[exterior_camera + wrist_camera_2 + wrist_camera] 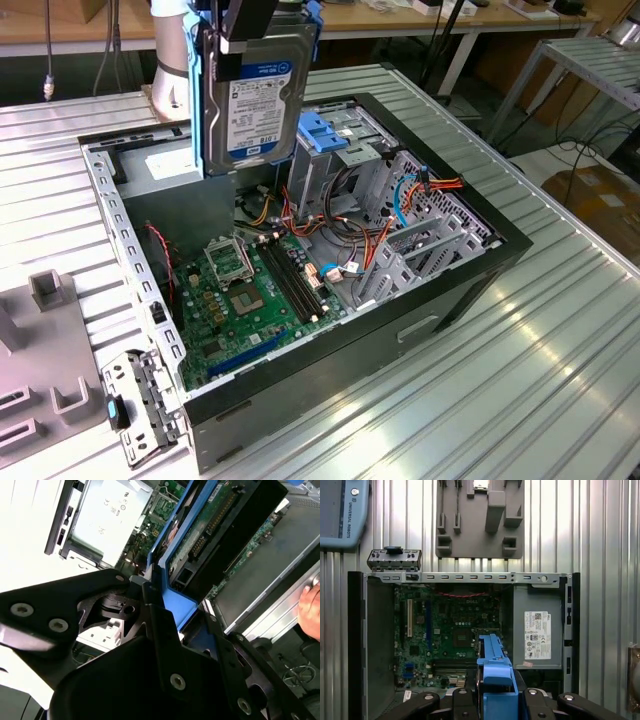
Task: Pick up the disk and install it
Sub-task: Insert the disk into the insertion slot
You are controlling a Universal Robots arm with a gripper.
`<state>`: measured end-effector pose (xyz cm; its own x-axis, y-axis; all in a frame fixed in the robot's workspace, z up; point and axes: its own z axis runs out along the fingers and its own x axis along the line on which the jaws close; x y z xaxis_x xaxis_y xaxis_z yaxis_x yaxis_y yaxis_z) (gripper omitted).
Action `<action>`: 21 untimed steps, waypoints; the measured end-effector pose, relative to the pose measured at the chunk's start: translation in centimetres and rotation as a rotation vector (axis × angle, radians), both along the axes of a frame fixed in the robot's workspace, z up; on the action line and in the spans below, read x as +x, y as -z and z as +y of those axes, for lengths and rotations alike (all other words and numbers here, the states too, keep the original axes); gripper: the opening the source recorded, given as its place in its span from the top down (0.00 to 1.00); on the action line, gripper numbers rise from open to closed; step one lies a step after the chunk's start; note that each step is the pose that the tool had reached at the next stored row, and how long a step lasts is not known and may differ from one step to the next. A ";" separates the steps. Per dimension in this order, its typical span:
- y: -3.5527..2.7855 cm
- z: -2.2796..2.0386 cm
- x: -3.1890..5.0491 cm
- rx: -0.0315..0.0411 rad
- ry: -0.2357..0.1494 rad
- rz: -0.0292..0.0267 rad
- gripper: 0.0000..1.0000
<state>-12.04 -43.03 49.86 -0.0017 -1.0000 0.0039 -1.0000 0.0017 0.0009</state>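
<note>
Clenched on the disk [255, 100], the claw [255, 30] holds it upright in the air above the open case [480, 290], label facing the exterior camera. Well below the claw, to the exterior view's left, lies a grey plate [50, 350]. Beneath the claw, inside the case, sit the power supply [160, 168] and motherboard [240, 300]. Just to the exterior view's right of the disk stands the cage [335, 150]. In the second wrist view a hand [311, 605] shows well off from the claw.
</note>
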 end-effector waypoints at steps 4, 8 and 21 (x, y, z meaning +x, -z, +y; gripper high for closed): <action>0.00 -0.16 0.00 0.0000 0.000 0.0000 0.63; 0.00 -0.33 0.00 -0.0001 0.000 0.0000 0.63; 0.00 -1.16 0.00 0.0000 0.000 0.0000 0.63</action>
<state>-12.04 -44.18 49.86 -0.0018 -1.0000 0.0039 -1.0000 0.0018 0.0009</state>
